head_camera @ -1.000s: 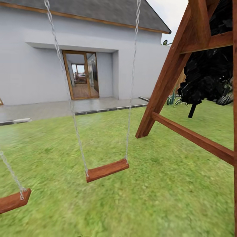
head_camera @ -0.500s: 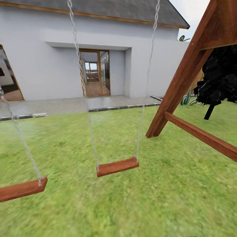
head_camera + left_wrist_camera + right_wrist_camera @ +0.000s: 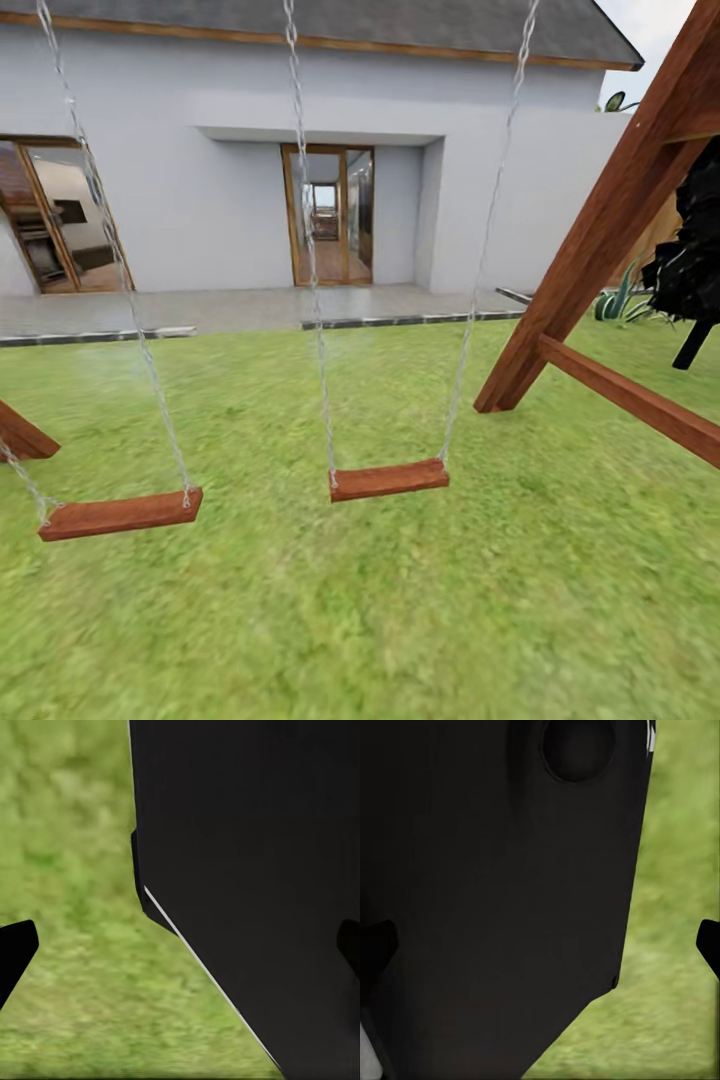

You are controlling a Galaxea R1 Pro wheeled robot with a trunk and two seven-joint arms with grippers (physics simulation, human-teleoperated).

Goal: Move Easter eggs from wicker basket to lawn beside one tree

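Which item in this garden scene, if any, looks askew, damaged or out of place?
Nothing stands out. Two wooden swing seats hang on intact chains over the lawn, each only slightly tilted; the frame post stands firm before the white house.

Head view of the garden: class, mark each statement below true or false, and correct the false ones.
1. Two wooden swing seats hang on chains above the lawn. True.
2. The house behind the lawn is red brick. False: its walls are white.
3. A wicker basket sits between the swings. False: there is just grass between them.
4. A slanted wooden frame post stands on the grass at the right. True.
5. A glazed door in the house wall has a wooden frame. True.
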